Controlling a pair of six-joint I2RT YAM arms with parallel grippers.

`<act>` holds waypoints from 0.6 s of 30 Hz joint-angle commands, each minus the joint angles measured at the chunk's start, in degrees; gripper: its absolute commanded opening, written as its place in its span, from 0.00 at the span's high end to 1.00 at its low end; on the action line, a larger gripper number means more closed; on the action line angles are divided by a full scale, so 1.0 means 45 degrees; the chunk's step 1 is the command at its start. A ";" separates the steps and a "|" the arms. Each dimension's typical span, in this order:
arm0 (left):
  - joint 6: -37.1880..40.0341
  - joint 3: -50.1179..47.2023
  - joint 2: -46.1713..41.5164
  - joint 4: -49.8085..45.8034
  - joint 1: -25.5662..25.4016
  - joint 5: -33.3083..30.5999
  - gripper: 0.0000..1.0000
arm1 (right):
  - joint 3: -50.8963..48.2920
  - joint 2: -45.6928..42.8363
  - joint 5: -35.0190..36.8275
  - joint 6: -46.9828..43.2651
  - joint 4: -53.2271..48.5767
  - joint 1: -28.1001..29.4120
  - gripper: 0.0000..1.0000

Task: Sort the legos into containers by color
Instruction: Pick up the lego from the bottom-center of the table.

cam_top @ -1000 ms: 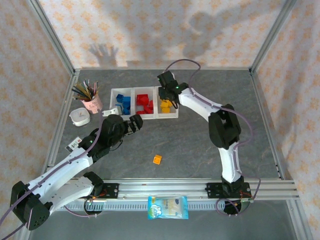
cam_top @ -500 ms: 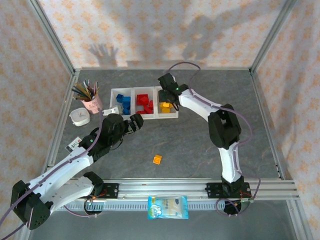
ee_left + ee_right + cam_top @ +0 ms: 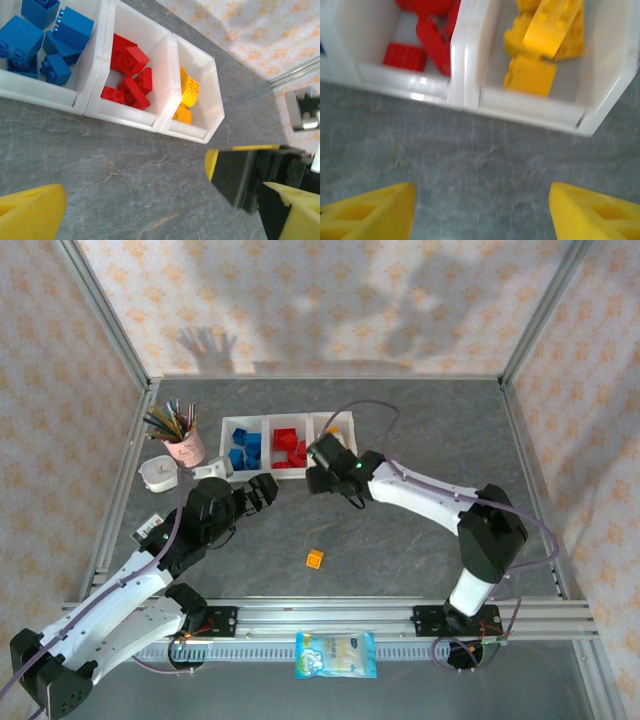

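Since the earlier frame the right end effector (image 3: pixel 322 472) has drawn back from above the yellow bin and now sits low over the surface (image 3: pixel 420 540), just short of the front wall of the containers (image 3: pixel 268 440). In its wrist view the two yellow fingertips of this end effector (image 3: pixel 480 210) stand apart with only bare surface between them, so we read it as released and empty. The yellow legos (image 3: pixel 542 40) lie ahead of it and slightly to its right, inside the end bin. The left end effector (image 3: pixel 262 490) has shifted only a little. It hovers just left of the right one, its fingers spread wide in its own view (image 3: pixel 160 215) and gripping nothing. What matters for the coming move is the one orange lego (image 3: pixel 315 559) loose on the surface. From the right end effector it lies almost straight behind, toward the arm bases, with open surface between. That end effector faces the containers, so we judge it would have to turn or retreat well back to reach the piece. From the left end effector the lego lies back and off to the right. Both end effectors look about equally far from it, and we cannot say which is nearer. The lego is too small for us to read a long axis; it looks nearly square and slightly turned.
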 commanded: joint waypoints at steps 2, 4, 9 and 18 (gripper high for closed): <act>-0.0124 -0.0386 -0.0601 -0.0976 0.0130 0.0131 0.01 | -0.1090 -0.0757 0.0535 0.1604 -0.0463 0.1206 0.27; -0.0197 -0.0563 -0.0861 -0.1146 0.0130 0.0073 0.01 | -0.1593 -0.0884 0.0688 0.2389 -0.0400 0.1774 0.25; -0.0498 -0.0964 -0.1551 -0.1521 0.0129 0.0032 0.01 | -0.2535 -0.0711 0.0580 0.4006 -0.0114 0.3230 0.20; -0.0809 -0.1446 -0.2344 -0.1877 0.0130 -0.0252 0.01 | -0.3188 0.0184 0.0564 0.5660 0.0280 0.4560 0.12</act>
